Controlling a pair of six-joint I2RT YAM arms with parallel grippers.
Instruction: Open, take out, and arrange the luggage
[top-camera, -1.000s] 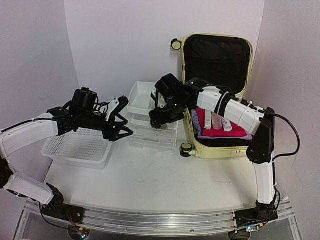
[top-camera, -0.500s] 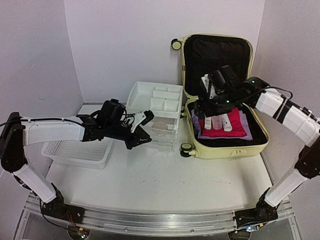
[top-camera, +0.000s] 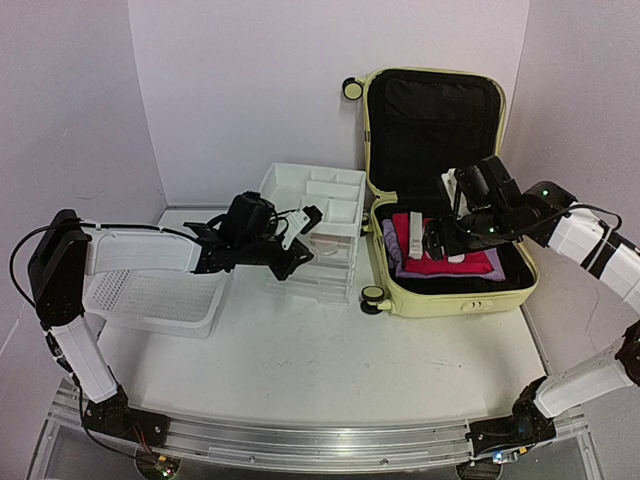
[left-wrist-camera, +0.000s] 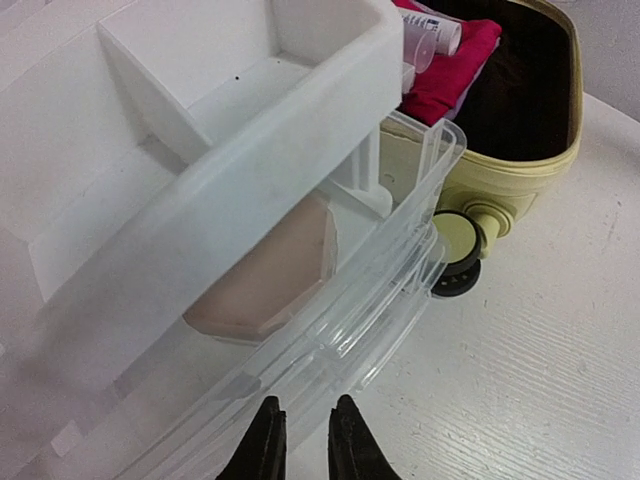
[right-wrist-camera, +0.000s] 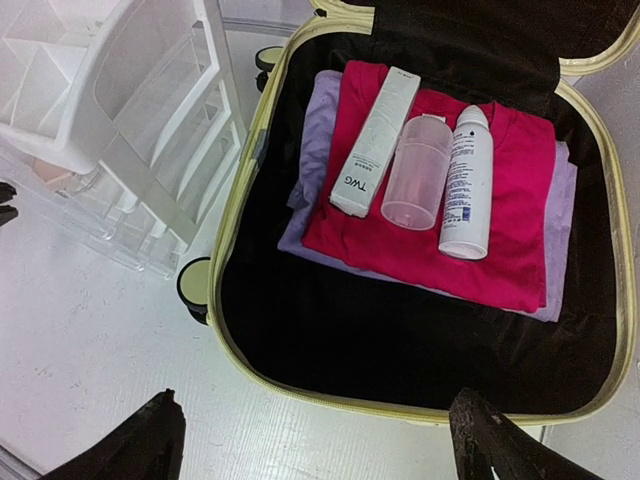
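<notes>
While luggage (top-camera: 455, 302) gapes, drawer unit (top-camera: 322, 198) beside, basket (top-camera: 150, 302) beyond.

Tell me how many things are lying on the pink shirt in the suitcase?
3, side by side: white box left, clear tube middle, white bottle right. More may hide underneath.

One luggage (top-camera: 455, 300), one drawer unit (top-camera: 310, 190), one basket (top-camera: 150, 300), two folded garments (right-wrist-camera: 520, 240), three toiletry items (right-wrist-camera: 466, 185)
</notes>
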